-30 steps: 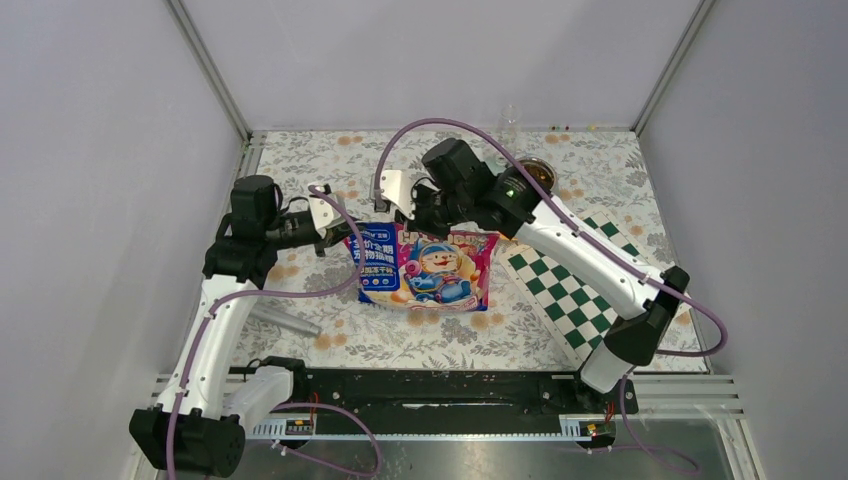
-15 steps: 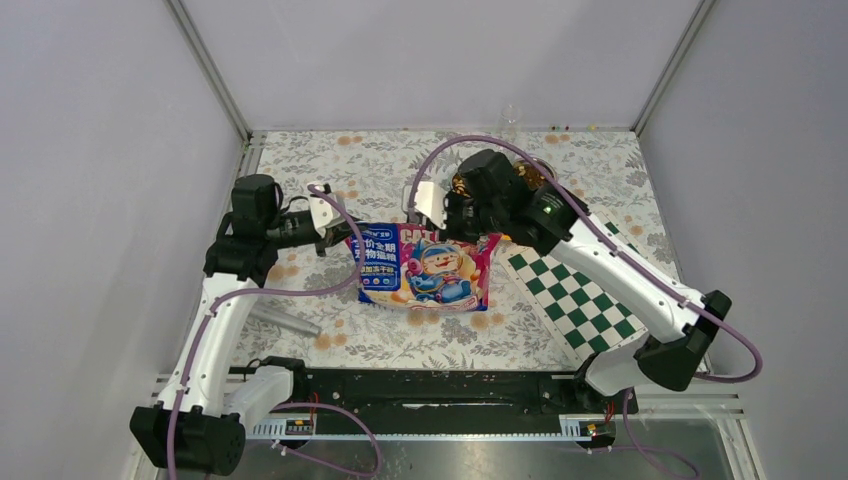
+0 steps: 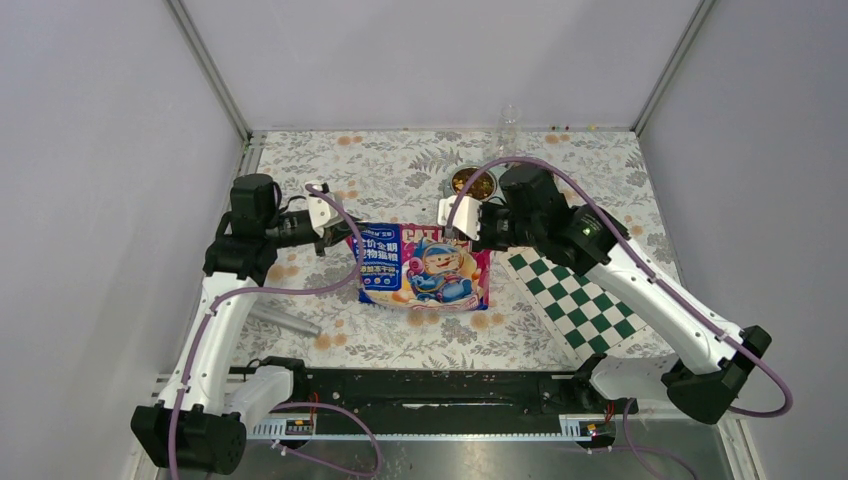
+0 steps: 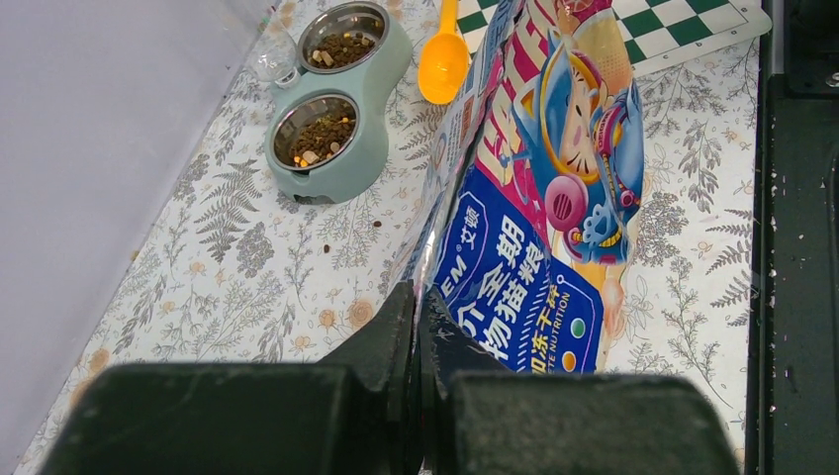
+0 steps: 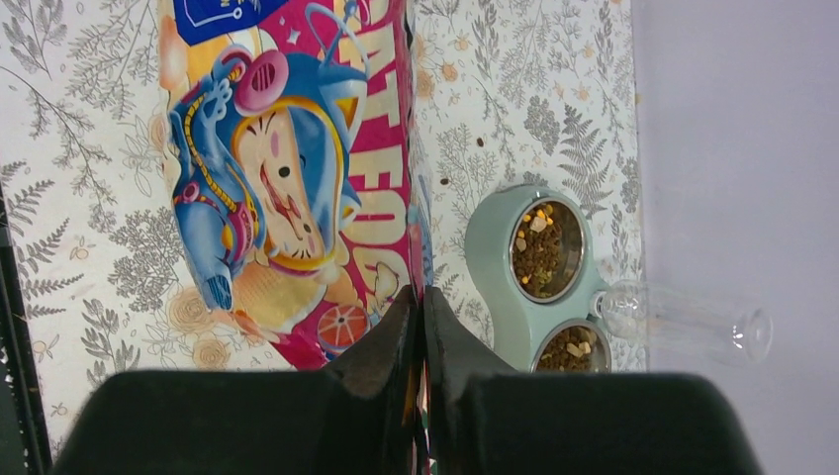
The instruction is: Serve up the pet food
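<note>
pet food (image 4: pixel 319 134): small brown pellets with some tan and orange bits. It sits in loose heaps in both steel cups of a mint-green double feeder (image 4: pixel 374 148). The feeder is at the back of the floral table (image 3: pixel 400 160), just behind the top edge of the bag (image 3: pixel 425 265). A few stray pellets lie on the cloth between feeder and bag.

Claws:
- left gripper (image 4: pixel 417 332): fingers pinched together on the bag's edge, no gap showing.
- right gripper (image 5: pixel 422 332): same, clamped narrow on the bag's other top corner.

So the bag is held at both top corners, with its glossy blue/white/magenta cartoon print facing up.

View differences:
- The top cam shows only one cup of kibble, because the right arm (image 3: pixel 620 270) covers the rest of the feeder. Both wrist cams show both cups with food in them.
- Only the left wrist cam shows the orange scoop (image 4: pixel 443 59). It lies on the table between feeder and bag, bowl end toward the camera.
- The right wrist cam shows a clear glass vessel (image 5: pixel 683 322) just beside the feeder, near the wall. The top cam puts it at the table's back edge.
- Only the top cam shows both arms at once. It also shows the green checkered mat (image 3: pixel 580 295) to the right of the bag.
</note>
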